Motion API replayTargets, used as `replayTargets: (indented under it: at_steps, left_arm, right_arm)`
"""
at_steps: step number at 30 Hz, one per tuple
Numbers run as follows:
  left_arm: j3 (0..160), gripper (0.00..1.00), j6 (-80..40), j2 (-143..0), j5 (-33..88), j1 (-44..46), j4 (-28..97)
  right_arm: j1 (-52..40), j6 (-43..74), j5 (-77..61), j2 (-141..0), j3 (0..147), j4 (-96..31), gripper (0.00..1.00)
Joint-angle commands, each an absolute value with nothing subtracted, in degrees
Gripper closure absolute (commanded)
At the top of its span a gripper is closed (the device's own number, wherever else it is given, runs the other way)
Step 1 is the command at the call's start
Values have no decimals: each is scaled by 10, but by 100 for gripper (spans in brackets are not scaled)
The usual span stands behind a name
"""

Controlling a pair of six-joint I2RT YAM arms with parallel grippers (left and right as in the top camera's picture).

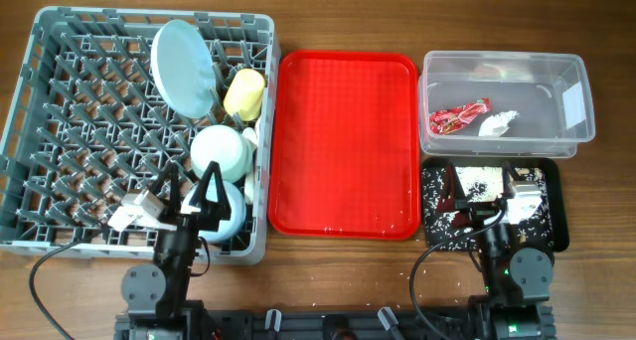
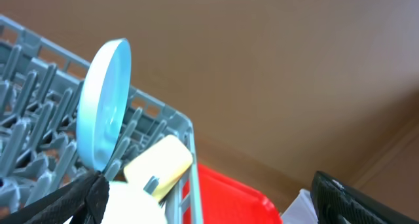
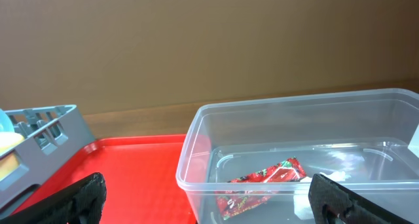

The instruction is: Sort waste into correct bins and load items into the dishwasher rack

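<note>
The grey dishwasher rack [image 1: 60, 131] at the left holds an upright pale blue plate [image 1: 182, 67], a yellow cup [image 1: 243, 93] and two pale blue bowls [image 1: 221, 151]. My left gripper [image 1: 192, 186] is open and empty over the rack's front right part. In the left wrist view it [image 2: 219, 201] faces the plate [image 2: 103, 106] and the cup [image 2: 160, 165]. The clear tub [image 1: 571, 91] holds the red wrapper [image 1: 459, 116] and the white tissue [image 1: 499, 123]. The black tray [image 1: 556, 221] holds crumbs [image 1: 484, 186]. My right gripper [image 1: 480, 186] is open and empty above it. The right wrist view shows it [image 3: 209, 198] facing the tub [image 3: 196, 139] with the wrapper [image 3: 262, 181]. I cannot make out the fork and spoon.
A bare red serving tray [image 1: 343, 141] lies between the rack and the two bins. It also shows in the left wrist view [image 2: 229, 198] and the right wrist view [image 3: 118, 165]. Both arm bases stand at the table's front edge.
</note>
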State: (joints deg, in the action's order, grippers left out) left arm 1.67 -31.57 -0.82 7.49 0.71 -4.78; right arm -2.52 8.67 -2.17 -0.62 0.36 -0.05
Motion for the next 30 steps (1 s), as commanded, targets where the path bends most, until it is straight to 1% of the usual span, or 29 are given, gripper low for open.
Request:
replayTargets:
  at_steps: [1,3,5,6,11,14,30]
  left_arm:
    - [3,0,-304,-2,87,13,-32]
    - [3,0,-287,-2,87,13,-24]
    - [3,0,-243,-2,87,13,-2]
    - [3,0,-201,-2,82,13,37]
    - [3,0,-31,-2,77,13,39]
    - [3,0,105,-2,76,13,39]
    - [3,0,99,-3,77,8,37]
  right_arm:
    - [-23,77,-31,-2,3,1,0]
    - [-23,77,-31,-2,3,1,0]
    - [-23,77,-31,-2,3,1,0]
    - [-23,77,-31,-2,3,1,0]
    - [-23,77,-31,-2,3,1,0]
    - [-23,76,-31,-2,3,1,0]
    - [-23,77,-31,-2,3,1,0]
